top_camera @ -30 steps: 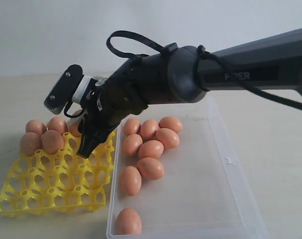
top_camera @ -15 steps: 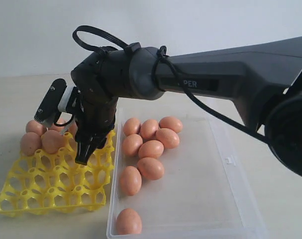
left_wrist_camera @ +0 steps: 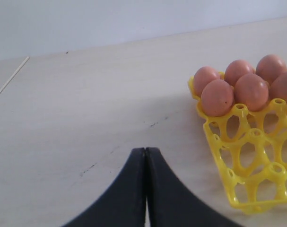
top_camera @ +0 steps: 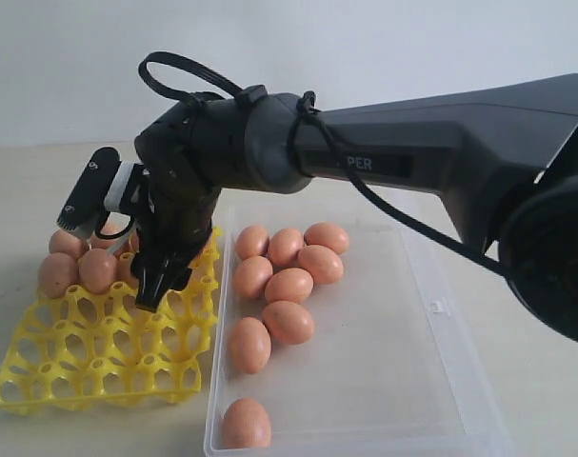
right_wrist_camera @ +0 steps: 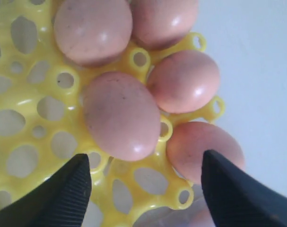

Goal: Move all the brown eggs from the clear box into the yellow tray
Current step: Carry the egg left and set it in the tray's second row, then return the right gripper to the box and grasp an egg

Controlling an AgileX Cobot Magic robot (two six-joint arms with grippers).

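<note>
Soft, even light keeps all pictures bright, with small white glare on the brown eggs (right_wrist_camera: 116, 116) and a weak shadow on the table (left_wrist_camera: 63, 94).

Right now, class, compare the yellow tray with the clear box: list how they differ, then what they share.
The yellow tray is opaque; the clear box is see-through. The tray has a grid of cups; the box has a flat floor. The tray looks smaller than the box. Tray eggs sit in cups; box eggs lie loose. Both hold brown eggs.

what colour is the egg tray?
The egg tray is bright yellow all over; the left wrist view shows it best.
</note>
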